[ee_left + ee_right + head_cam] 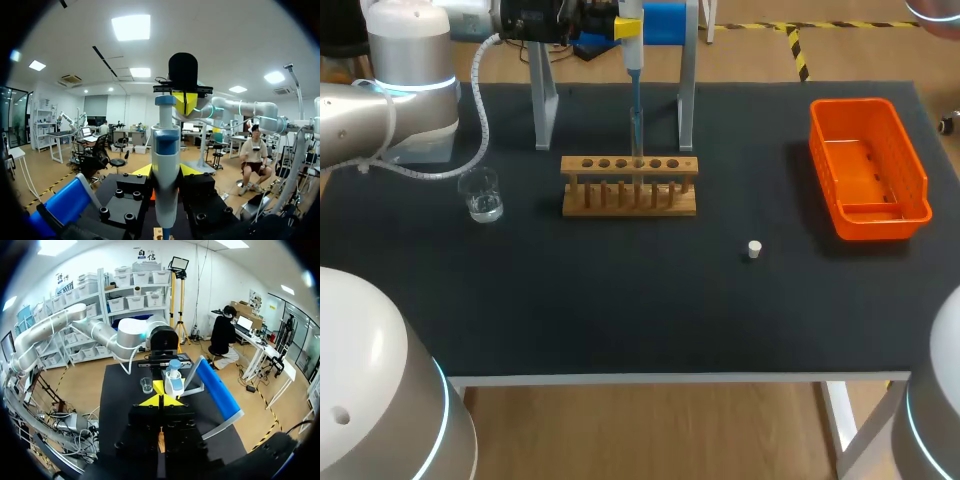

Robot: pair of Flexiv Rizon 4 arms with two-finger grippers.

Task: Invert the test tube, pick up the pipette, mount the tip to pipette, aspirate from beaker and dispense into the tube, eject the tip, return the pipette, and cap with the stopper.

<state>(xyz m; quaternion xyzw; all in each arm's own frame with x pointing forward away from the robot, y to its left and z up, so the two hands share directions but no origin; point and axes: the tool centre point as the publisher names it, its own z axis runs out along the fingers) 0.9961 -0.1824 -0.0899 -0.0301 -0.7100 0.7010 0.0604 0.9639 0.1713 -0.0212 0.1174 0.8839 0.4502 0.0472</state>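
My left gripper is shut on the body of the white and blue pipette, holding it upright over the wooden rack. The pipette's blue tip reaches down into the clear test tube standing in the rack. My right gripper is shut with nothing in it. It hovers close by the pipette's plunger, and in the left wrist view the right gripper shows just behind the plunger top. I cannot tell if they touch. The beaker holds clear liquid, left of the rack. A white stopper lies on the mat.
An orange bin stands at the right of the table. The metal pipette stand straddles the space behind the rack, with a blue panel on top. My left arm crosses the back left corner.
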